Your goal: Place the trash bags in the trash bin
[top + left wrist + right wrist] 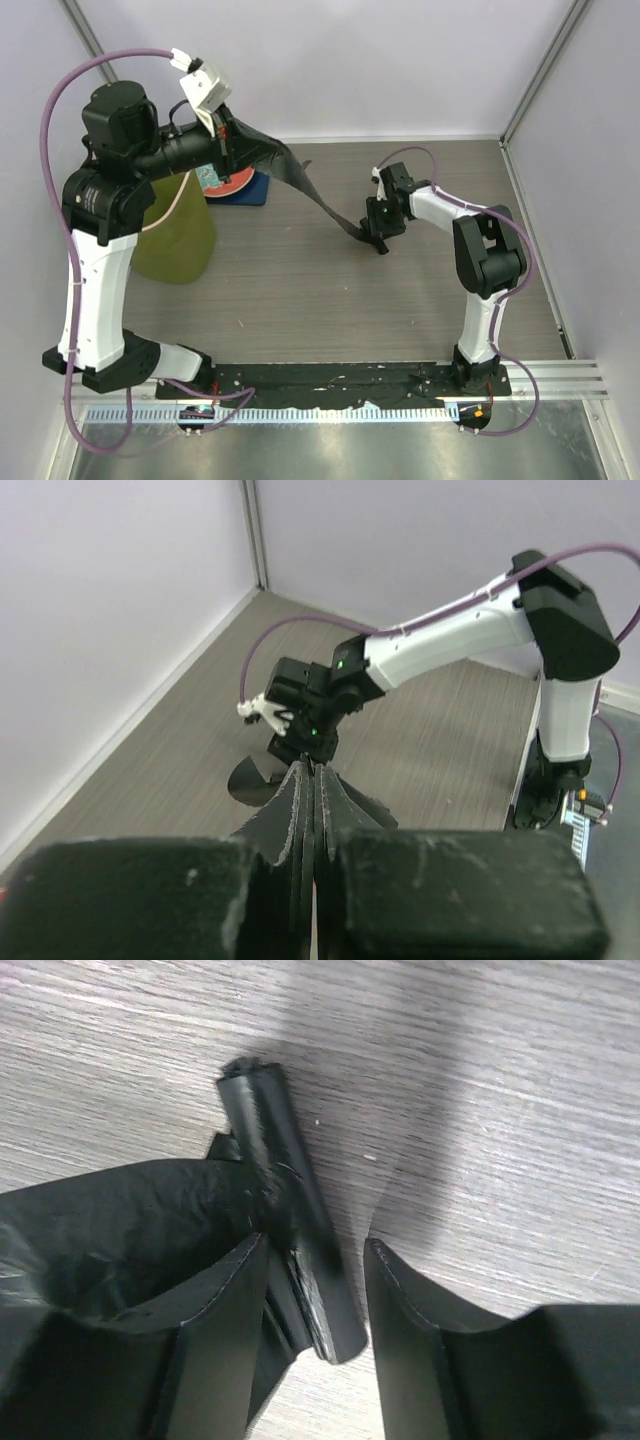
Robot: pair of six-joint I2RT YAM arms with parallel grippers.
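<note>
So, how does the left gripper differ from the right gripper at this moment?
The left gripper is shut on the trash bag; the right gripper stands open, its jaws on either side of the bag's rolled end. The left gripper is high up, the right gripper low over the table. Both are at the same bag.

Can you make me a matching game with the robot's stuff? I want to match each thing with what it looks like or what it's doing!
Things:
1. bag
2. bin
3. left end effector
4. right end effector

Descriptions:
a. olive green, standing by the left arm
b. shut on the bag
c. jaws apart, the bag's rolled end between them
d. black, stretched from one arm to the other

Pairs: 1-d, 2-a, 3-b, 4-c
</note>
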